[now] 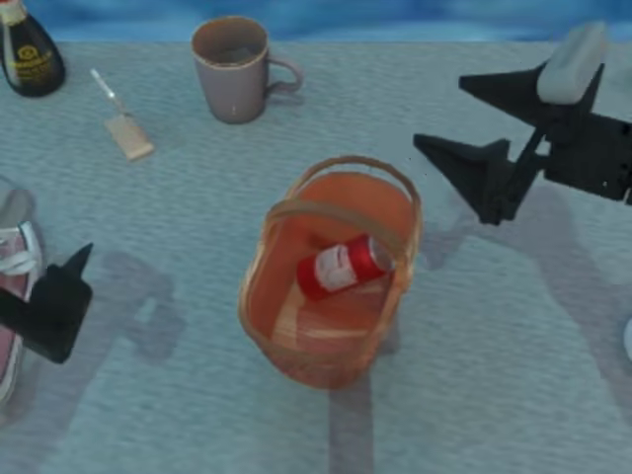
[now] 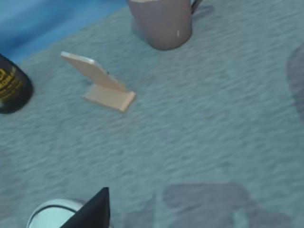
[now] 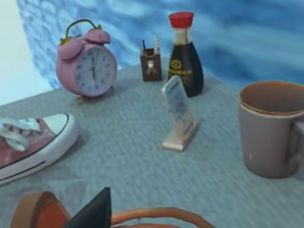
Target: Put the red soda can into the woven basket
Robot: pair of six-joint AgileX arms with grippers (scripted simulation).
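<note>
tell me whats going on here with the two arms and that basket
The small red cylindrical soda can already lies on its side inside the orange-brown woven wicker basket at the table's middle. Nothing is gripping it now. The right pincer hangs open and empty above the table, to the basket's upper right. The left pincer sits parked at the table's left edge, beside a pink canvas sneaker. The placing step looks done.
</note>
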